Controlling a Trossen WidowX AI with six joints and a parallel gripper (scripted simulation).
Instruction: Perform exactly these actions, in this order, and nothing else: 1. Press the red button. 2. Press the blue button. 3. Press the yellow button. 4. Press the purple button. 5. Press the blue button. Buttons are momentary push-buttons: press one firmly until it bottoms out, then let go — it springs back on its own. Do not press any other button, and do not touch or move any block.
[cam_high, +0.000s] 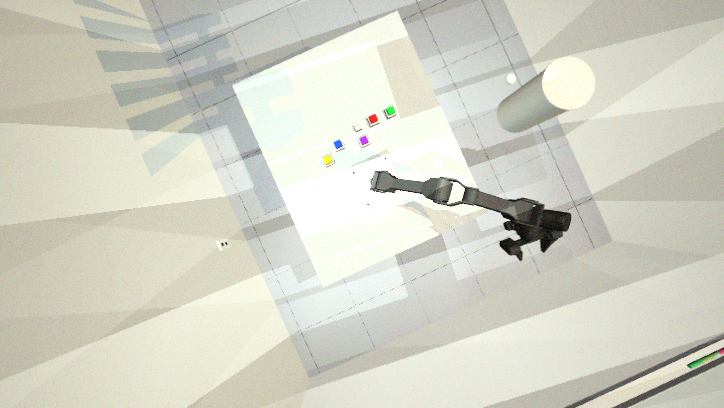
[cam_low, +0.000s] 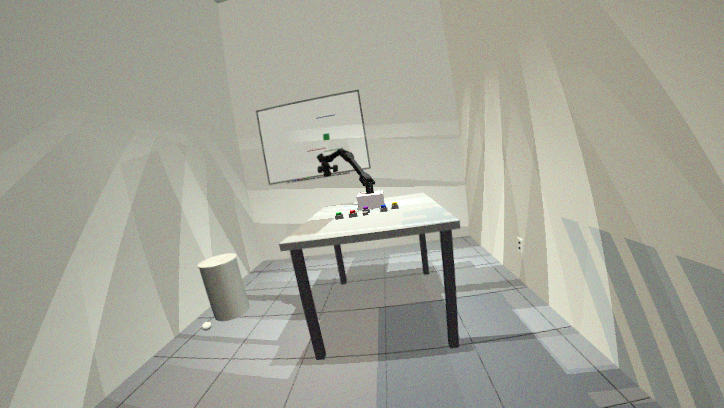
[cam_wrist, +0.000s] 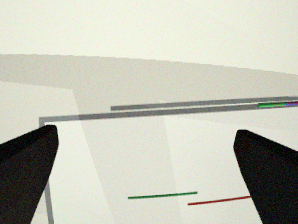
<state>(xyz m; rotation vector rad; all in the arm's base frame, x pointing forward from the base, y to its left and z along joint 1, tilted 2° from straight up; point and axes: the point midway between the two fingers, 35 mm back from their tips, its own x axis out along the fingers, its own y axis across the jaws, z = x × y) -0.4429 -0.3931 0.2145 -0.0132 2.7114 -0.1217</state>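
Observation:
A red button (cam_high: 373, 118) (cam_low: 352, 212), a blue button (cam_high: 338, 144) (cam_low: 383, 206), a yellow button (cam_high: 327, 159) (cam_low: 394, 204) and a purple button (cam_high: 363, 140) (cam_low: 365, 208) stand on the table (cam_high: 411, 76) (cam_low: 369, 237). None looks pressed, though they are small. My gripper (cam_high: 531, 254) (cam_low: 327, 171) (cam_wrist: 148, 137) is open and empty. It is high up and far from the buttons, beyond the table edge in the top view. The wrist view shows no button, only wall and whiteboard between the fingers.
A green button (cam_high: 390, 110) (cam_low: 338, 214) stands beside the red one. A white button (cam_high: 357, 126) is between red and blue. The arm rises from a white box (cam_low: 370, 200). A whiteboard (cam_low: 293, 131) hangs on the wall behind. A pale cylinder (cam_high: 568, 82) (cam_low: 222, 288) stands on the floor.

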